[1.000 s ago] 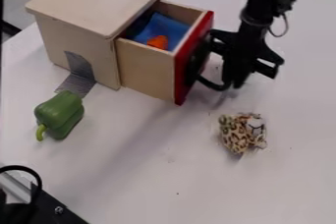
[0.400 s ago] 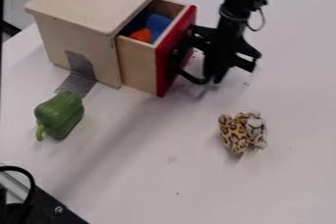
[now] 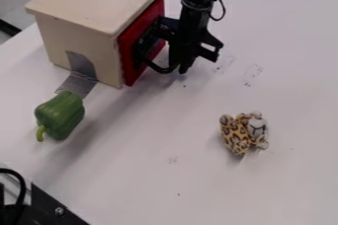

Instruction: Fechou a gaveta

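The wooden box (image 3: pixel 92 4) is standing upright on the white bench (image 3: pixel 204 184), toward the upper left of the view. Its drawer (image 3: pixel 129 54) is sitting in the box's opening, on the side that is facing the right of the view. The drawer's red front is lying against the box's edges, so the drawer is looking closed, and its inside is staying hidden behind that front.

The black gripper (image 3: pixel 180 68) is hanging just to the right of the box, low beside the red front, with the arm (image 3: pixel 196 4) coming down from the top edge of the view. Dark parts are overlapping in front of the drawer there, and whether the gripper is spreading, closing or pinching anything, I cannot tell.

A grey strip (image 3: pixel 80 65) is running down the box's near side and onto the bench. A green toy pepper (image 3: pixel 61 115) is lying below the box in the view, near the strip's lower end, with its stem pointing away from the box. A small spotted toy (image 3: pixel 236 132) is lying to the lower right of the box, well apart from it. Faint dark marks (image 3: pixel 253 73) are showing on the bench to the right of the box, beyond the gripper. Well below the box, a black bracket (image 3: pixel 41 209) is occupying the view's lower left corner.
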